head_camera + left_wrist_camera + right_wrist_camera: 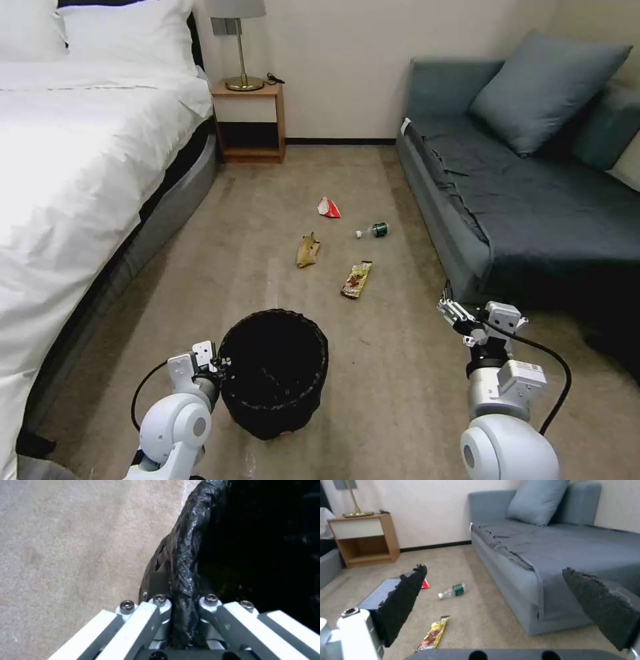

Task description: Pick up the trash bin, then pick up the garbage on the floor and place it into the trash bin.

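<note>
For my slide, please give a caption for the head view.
Left pincer grips the bin rim; four litter pieces wait on the carpet.

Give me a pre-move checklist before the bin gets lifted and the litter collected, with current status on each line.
1. Left gripper clamped on the trash bin rim: ok.
2. Bin upright on the carpet: ok.
3. Right gripper open and empty, raised beside the sofa: ok.
4. Litter in plain sight ahead: snack wrapper, banana peel, small bottle, red-and-white wrapper: ok.
5. Grip firm enough to carry the bin: cannot tell.
</note>
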Controlling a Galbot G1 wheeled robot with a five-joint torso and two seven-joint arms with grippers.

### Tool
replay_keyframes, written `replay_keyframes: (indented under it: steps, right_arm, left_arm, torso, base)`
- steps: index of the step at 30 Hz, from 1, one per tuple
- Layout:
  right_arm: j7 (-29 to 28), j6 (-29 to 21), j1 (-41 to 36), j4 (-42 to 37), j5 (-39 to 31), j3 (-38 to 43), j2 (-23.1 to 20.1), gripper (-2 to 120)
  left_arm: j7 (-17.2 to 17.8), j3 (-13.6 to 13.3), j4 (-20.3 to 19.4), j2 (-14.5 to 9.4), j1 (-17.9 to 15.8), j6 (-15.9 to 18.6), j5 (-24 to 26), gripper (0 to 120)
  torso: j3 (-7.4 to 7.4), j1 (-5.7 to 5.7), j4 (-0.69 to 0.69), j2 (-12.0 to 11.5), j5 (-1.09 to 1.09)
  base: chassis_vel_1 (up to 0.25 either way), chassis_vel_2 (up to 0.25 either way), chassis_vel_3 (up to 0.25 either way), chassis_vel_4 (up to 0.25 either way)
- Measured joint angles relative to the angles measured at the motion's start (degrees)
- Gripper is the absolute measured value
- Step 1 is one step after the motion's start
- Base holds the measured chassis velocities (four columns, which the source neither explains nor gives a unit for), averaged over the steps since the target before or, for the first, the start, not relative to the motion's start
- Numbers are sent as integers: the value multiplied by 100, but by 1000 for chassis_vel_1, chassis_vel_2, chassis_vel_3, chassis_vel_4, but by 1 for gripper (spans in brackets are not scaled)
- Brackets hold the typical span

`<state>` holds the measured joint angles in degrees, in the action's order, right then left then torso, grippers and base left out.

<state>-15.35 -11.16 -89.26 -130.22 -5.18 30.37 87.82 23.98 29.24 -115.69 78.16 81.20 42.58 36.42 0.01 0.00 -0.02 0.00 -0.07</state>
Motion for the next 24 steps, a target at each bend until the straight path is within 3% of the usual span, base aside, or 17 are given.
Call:
replay_keyframes:
  steps: [4, 6, 12, 18, 24]
  right_arm:
    - [-96, -24, 5, -41, -208, -23, -59, 100]
    - [-171, -6, 2, -85, -420, -57, -104, 100]
    - [-113, 510, -49, 31, -580, -125, -170, 100]
    - [64, 916, -119, 177, -575, -229, -186, 100]
    - [368, 1193, -164, 301, -638, -283, -219, 100]
  left_arm:
    - [9, 202, -326, 20, 48, 0, -150, 4]
    - [-30, 382, -692, 24, 88, 0, -285, 4]
    - [-205, 713, -1366, 29, 225, -16, -739, 3]
    - [-357, 812, -1567, 132, 319, -25, -1123, 3]
    - [-397, 808, -1526, 202, 332, -31, -1251, 3]
  torso:
    - [0, 0, 1, 0, 6]
    - [0, 0, 2, 0, 4]
    - [0, 0, 2, 0, 7]
    - [-1, 0, 2, 0, 7]
    - [-1, 0, 2, 0, 6]
  base:
    - [0, 0, 0, 0]
    - [0, 0, 0, 0]
    - [0, 0, 0, 0]
    - [0, 0, 0, 0]
    - [0, 0, 0, 0]
